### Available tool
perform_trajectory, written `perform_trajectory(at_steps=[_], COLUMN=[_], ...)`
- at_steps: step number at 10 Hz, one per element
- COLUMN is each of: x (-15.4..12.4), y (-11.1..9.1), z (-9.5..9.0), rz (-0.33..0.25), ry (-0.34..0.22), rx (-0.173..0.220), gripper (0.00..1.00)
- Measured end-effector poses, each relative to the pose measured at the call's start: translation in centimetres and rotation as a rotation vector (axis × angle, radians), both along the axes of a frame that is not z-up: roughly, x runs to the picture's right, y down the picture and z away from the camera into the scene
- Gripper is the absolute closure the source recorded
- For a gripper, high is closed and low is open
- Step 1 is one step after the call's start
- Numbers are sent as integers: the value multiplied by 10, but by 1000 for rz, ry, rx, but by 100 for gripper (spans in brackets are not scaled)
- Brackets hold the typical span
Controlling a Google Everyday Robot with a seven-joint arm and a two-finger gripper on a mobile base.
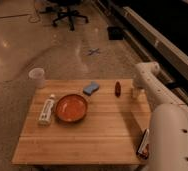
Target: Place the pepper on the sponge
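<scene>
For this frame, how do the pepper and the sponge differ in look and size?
The pepper is dark red-brown and slim; the sponge is light blue and blocky. The pepper is smaller than the sponge. Both lie apart near the table's far edge. The gripper is beside the pepper, on the side away from the sponge.
</scene>
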State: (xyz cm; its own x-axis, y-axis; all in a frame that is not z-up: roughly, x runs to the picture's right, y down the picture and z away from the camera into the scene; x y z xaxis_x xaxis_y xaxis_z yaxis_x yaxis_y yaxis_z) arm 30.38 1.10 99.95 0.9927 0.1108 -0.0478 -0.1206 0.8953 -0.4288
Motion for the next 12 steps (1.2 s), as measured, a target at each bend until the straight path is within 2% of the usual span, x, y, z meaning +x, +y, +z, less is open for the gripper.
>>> perform_trajectory(at_steps=[4, 6, 9, 12], x=[-2, -4, -19, -43], y=[1, -6, -32, -35], z=[3, -1, -19, -13], rz=[-9, -21, -87, -174], ry=[1, -29, -99, -176], rx=[-1, 3, 32, 45], gripper=[35, 35, 35, 35])
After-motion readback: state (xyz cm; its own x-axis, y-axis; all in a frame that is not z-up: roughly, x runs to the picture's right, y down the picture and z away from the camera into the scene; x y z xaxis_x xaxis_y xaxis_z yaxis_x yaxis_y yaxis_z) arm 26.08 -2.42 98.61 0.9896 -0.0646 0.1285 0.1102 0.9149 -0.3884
